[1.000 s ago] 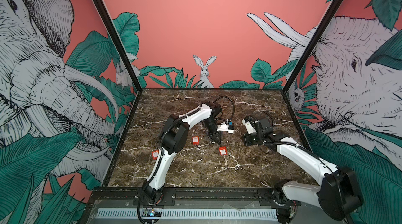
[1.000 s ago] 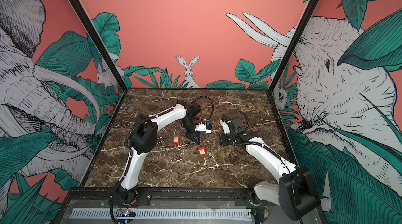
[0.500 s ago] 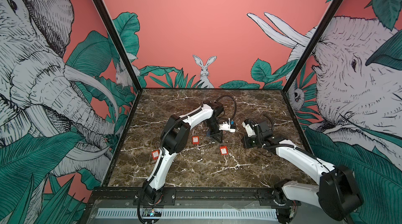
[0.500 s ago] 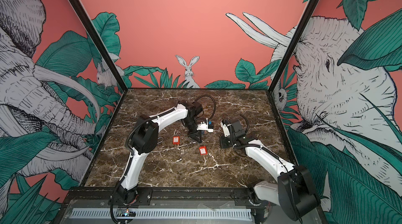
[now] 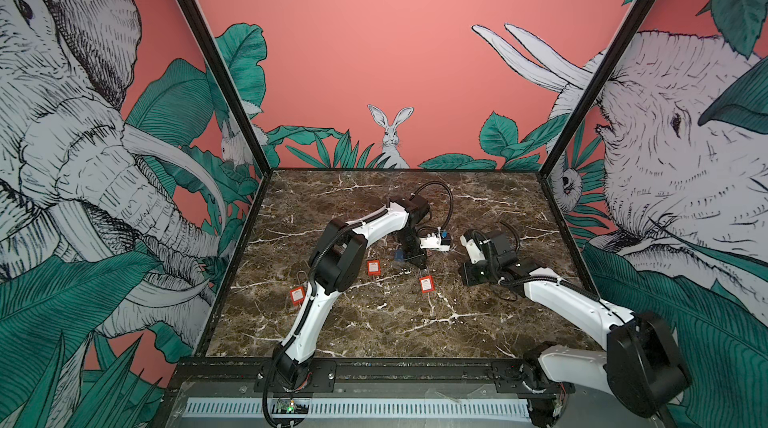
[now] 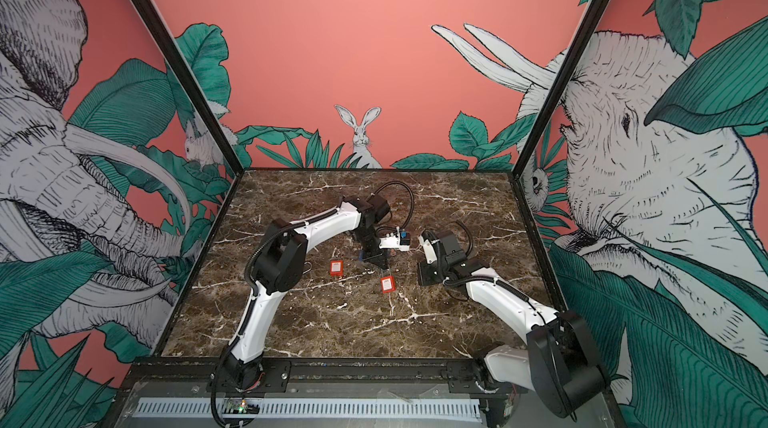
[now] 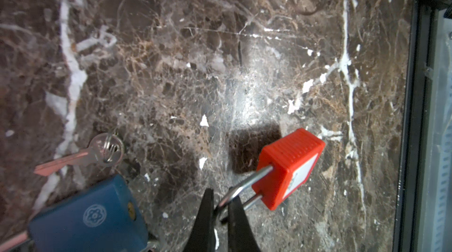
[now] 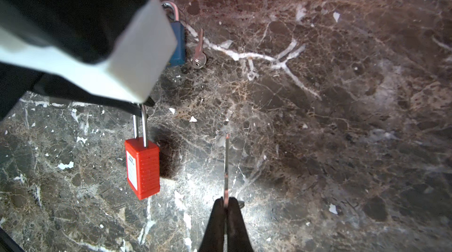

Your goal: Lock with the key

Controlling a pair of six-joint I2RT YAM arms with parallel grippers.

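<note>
My left claw pinches the red padlock's shackle, presumably steadying its body. My right claw, clamped on the key, aims the blade forward for insertion.

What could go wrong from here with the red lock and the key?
1. The left gripper pinches only the thin shackle of the red padlock, right at its fingertips. The body could swing or slip out.
2. The key in the right gripper sits off to one side of the lock, not lined up with its end. A push now would likely miss.
3. The blue padlock and loose key lie close by and might get knocked.
</note>
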